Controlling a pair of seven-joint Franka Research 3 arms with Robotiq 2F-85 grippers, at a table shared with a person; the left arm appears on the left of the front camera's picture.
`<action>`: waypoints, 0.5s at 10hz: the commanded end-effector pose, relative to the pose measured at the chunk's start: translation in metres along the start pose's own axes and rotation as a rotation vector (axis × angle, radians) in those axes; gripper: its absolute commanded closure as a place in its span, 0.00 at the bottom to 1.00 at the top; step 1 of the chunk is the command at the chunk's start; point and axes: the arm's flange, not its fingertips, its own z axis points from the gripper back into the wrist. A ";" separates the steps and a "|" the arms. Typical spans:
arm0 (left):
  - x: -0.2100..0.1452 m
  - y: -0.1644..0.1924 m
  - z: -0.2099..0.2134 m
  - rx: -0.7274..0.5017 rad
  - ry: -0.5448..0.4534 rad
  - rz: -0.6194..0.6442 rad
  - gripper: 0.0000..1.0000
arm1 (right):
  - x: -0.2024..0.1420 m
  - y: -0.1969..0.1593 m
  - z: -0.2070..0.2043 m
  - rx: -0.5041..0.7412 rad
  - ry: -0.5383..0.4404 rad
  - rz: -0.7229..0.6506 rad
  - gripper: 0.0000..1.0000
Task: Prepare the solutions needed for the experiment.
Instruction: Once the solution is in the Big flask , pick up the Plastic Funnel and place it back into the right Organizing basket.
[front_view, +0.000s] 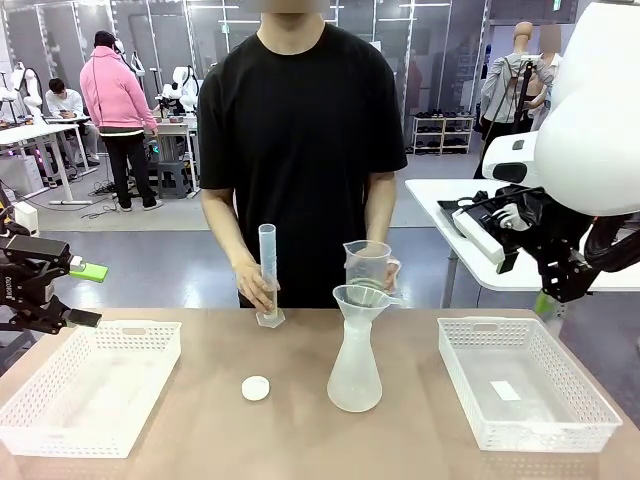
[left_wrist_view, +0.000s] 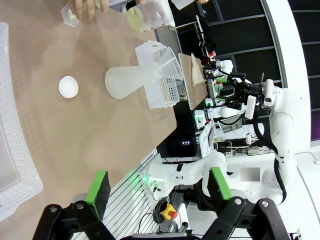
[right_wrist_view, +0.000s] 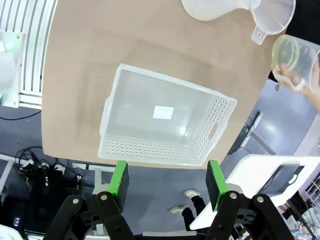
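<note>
My left fingers (left_wrist_view: 100, 187) and right fingers (right_wrist_view: 119, 182) hang spread and empty off the desk (front_view: 200, 430) sides, likely to stay clear, while the person (front_view: 300, 150) holds a beaker (front_view: 368, 265) of yellow solutions (right_wrist_view: 289, 50) behind the funnel (front_view: 362, 298) on the flask (front_view: 355, 375) at frame centre.

The front camera sits on the robot's side, a little above the table (front_view: 300, 440), and faces the person (front_view: 300, 130) across it, near enough to span the left basket (front_view: 70, 440), flask (front_view: 354, 375) and right basket (front_view: 520, 436). The left wrist camera hangs off the table's left end behind the left gripper (left_wrist_view: 157, 172). It is rolled sideways and looks along the tabletop from well back, sharing the flask, the cap (left_wrist_view: 68, 86) and both baskets with the front view. The right wrist camera looks steeply down past the right gripper (right_wrist_view: 166, 165) from over the table's right end. It is close on the right basket, with the flask at its top edge.
</note>
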 end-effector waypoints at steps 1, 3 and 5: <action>0.002 -0.003 -0.002 -0.024 -0.007 0.003 0.00 | -0.002 0.000 -0.005 0.015 -0.013 -0.005 0.22; 0.002 -0.003 -0.002 -0.024 -0.007 0.003 0.00 | -0.002 0.000 -0.005 0.015 -0.013 -0.005 0.22; 0.002 -0.003 -0.002 -0.024 -0.007 0.003 0.00 | -0.021 0.005 -0.004 0.058 -0.134 -0.182 0.22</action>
